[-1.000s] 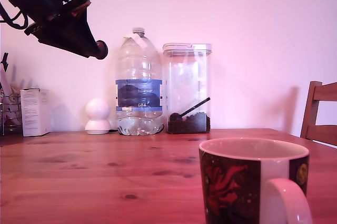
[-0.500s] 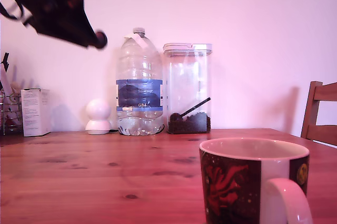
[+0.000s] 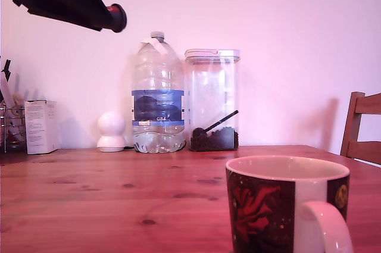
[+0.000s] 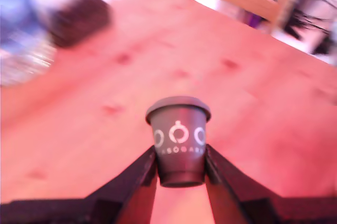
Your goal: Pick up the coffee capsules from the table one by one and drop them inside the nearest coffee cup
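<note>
In the exterior view, the gripper (image 3: 113, 18) hung high in the view's upper left corner, well above the counter (image 3: 119, 199), its dark body slanting down toward the view's right. A small dark round shape showed at its tip, but from this angle it was not possible to tell how the jaws stood. The coffee cup (image 3: 280, 205), dark with a red swirling pattern, a white panel and a white handle, stood on the counter at the view's lower right, closest to the camera and well apart from the gripper. Its pale inner rim was visible; its contents were not. Along the back wall stood a large clear water bottle (image 3: 157, 95) with a blue label, and just beside it, toward the view's right, a clear plastic canister (image 3: 212, 99) with dark coffee and a scoop at its bottom. A small white round object (image 3: 111, 131) sat at the bottle's other side, and a white box (image 3: 39, 126) stood farther to the view's left. Part of a wooden chair (image 3: 360, 127) showed at the view's right edge.

In the wrist view, which was blurred, the gripper (image 4: 181, 168) was clamped on 1 dark coffee capsule (image 4: 179, 138), a black finger pressing each side near its narrow end. The capsule bore white ring marks and was held clear above the counter (image 4: 263, 92).
</note>
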{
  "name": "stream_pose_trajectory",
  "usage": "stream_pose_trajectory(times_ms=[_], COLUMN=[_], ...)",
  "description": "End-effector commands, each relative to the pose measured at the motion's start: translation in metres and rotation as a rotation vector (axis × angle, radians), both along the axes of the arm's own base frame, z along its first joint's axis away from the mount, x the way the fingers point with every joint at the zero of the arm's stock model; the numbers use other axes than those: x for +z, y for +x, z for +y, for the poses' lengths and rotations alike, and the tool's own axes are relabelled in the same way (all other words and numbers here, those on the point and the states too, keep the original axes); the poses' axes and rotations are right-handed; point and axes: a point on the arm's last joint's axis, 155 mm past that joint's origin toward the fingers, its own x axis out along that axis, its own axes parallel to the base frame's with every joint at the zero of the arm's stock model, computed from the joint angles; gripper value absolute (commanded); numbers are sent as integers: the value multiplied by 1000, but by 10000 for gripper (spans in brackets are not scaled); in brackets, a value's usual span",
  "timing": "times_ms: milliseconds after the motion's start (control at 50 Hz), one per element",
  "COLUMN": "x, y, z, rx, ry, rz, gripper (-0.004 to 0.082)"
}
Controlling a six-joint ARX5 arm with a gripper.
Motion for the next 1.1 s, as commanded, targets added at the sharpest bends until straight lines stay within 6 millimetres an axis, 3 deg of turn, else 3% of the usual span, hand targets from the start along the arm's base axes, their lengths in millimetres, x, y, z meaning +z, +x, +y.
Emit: stream_pose_trajectory(times_ms=[0, 860, 1080], x=[-4, -52, -63], y=[-14, -171, -191], z=[-5, -66, -67], rx=[-23, -437, -478], ry=[-11, 68, 131], rz=[9, 183, 191], gripper=[183, 183, 183])
